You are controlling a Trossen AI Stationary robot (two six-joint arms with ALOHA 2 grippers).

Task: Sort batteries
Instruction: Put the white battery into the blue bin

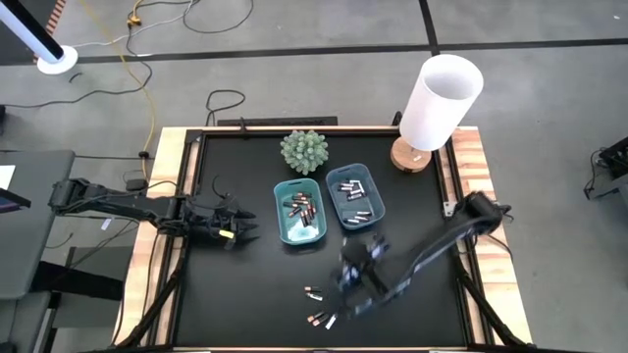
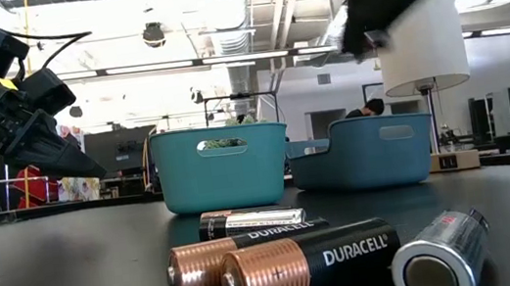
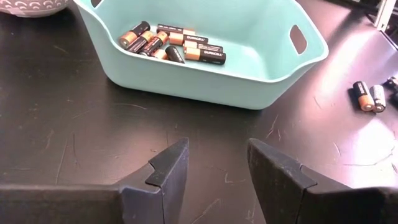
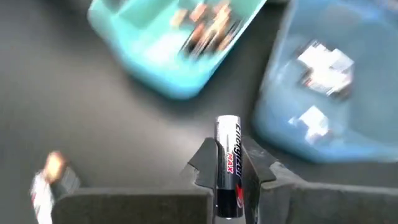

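A matte black surface [image 1: 245, 294] with pale wooden edges stands on a grey concrete floor, in a bright workshop room with ceiling lights. Two smooth teal plastic trays [image 1: 299, 211] sit side by side near the middle; copper-ended dark batteries [image 3: 171, 45] lie in the left tray, silvery ones in the right tray [image 1: 355, 194]. More loose batteries [image 2: 290, 262] lie on the surface near its front edge. A white cylindrical lamp [image 1: 437, 103] and a spiky green plant [image 1: 303, 151] stand at the back. The left claw [image 3: 214, 171] hovers open beside the left tray. The right claw [image 4: 229, 171], raised above the surface, grips a silver battery [image 4: 227, 162].
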